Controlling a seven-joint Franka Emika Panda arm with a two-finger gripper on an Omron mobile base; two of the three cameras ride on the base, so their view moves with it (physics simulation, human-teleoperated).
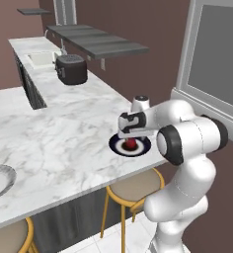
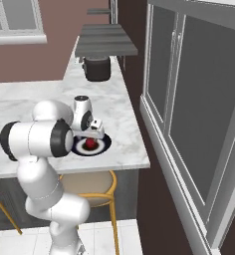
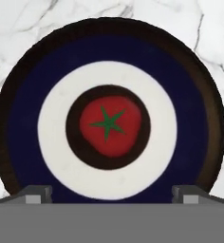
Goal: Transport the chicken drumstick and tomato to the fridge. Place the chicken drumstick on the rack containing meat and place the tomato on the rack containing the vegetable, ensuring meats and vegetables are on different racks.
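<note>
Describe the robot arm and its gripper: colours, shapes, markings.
The arm is glossy white, built of rounded, bulbous segments with dark grey to black bands at the joints. Its hand is a white block with a dark face. The gripper shows two small grey, blocky fingertips. No cables are visible.

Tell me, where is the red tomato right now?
The tomato sits in the middle of a round dark-and-white plate near the marble counter's edge, right under the open gripper.
</note>
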